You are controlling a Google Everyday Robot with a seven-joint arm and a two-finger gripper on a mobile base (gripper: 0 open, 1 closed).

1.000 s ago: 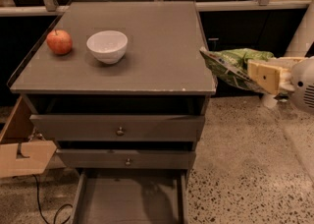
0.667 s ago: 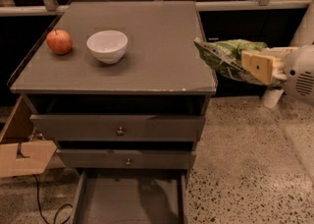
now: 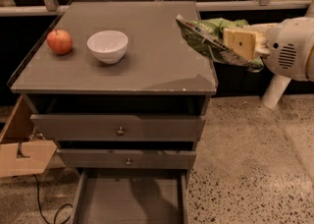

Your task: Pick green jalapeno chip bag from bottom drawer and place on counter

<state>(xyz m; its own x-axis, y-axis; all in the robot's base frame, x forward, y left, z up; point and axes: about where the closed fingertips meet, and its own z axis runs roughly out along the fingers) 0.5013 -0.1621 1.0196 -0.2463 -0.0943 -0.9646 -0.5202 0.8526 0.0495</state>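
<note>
Clamping green jalapeno chip bag [image 3: 203, 36], tool [image 3: 234, 44] hangs beside counter [image 3: 147, 58]; bottom drawer [image 3: 130, 202] open.

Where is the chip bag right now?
The chip bag is at the right of the camera view, held in the gripper, in the air at the counter's right edge, not yet set down.
</note>
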